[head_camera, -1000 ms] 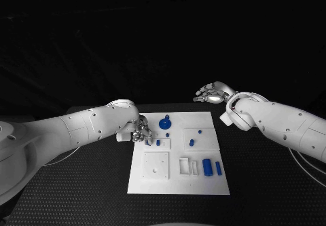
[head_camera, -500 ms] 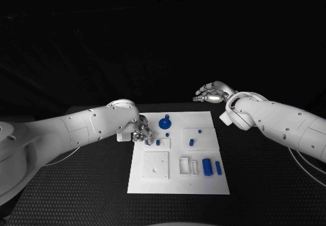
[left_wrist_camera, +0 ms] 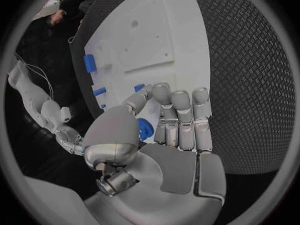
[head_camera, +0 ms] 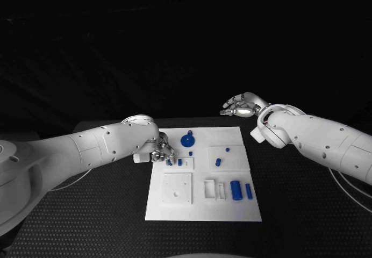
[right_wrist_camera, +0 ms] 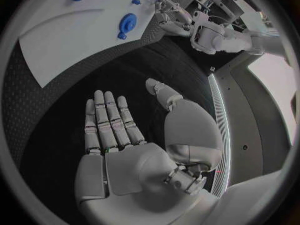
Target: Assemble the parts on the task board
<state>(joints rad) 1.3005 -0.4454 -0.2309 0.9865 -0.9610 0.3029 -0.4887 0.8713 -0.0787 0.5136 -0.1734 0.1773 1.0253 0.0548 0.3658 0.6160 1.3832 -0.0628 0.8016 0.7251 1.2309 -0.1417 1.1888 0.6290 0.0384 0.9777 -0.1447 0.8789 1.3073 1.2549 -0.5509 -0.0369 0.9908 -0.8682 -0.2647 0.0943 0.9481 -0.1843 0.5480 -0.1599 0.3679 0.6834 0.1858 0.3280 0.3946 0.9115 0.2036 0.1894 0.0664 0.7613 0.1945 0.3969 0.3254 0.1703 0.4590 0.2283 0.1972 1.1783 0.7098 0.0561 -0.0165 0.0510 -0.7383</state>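
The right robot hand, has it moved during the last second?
No. The right robot hand hangs open beyond the far right corner of the white board, as before.

we see a black table [head_camera: 93,215] with a textured mat surface; the white task board [head_camera: 233,207] lies flat at its middle, long side running near to far.

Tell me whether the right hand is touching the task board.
Apart. In the head view the right hand is raised beyond the task board's far edge, and the right wrist view shows its open fingers over the dark space past the table's edge, clear of the white board.
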